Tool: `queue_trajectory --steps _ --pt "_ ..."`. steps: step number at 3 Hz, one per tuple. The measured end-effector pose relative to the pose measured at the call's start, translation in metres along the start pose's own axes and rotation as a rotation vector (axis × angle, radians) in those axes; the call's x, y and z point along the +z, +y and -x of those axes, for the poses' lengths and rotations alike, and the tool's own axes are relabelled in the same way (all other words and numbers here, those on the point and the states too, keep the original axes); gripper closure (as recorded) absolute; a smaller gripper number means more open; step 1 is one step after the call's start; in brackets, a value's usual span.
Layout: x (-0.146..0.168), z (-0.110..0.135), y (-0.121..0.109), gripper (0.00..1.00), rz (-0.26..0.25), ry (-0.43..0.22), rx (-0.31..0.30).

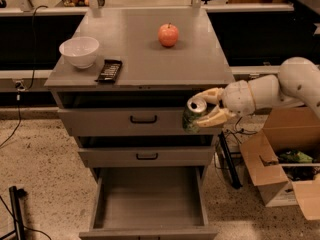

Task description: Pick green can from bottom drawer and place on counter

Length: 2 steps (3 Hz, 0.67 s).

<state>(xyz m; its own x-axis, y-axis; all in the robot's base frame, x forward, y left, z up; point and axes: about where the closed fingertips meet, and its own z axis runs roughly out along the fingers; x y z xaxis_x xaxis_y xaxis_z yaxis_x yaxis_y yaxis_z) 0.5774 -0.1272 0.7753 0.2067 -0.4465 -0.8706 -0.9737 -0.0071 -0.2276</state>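
The smooth, cream, plastic-looking tool (201, 110), at the cabinet's three o'clock side, is clasping the glossy green can (190, 120) with its shiny metal top, while the matt grey table (150, 59) is carrying a glossy bowl (79, 50) and a waxy apple (168, 34).

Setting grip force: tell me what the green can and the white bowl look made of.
The green can: likely thin metal, going by its shiny silver top; held in the gripper in front of the top drawer. The white bowl: smooth, evenly white, ceramic or plastic; cannot tell which.
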Motion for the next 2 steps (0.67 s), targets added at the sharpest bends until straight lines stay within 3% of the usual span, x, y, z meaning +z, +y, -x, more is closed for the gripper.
queue_trajectory --steps 1,2 --pt "-0.013 0.038 -0.026 1.00 -0.009 -0.005 -0.045" --pt "-0.018 0.079 -0.047 1.00 0.006 0.033 -0.080"
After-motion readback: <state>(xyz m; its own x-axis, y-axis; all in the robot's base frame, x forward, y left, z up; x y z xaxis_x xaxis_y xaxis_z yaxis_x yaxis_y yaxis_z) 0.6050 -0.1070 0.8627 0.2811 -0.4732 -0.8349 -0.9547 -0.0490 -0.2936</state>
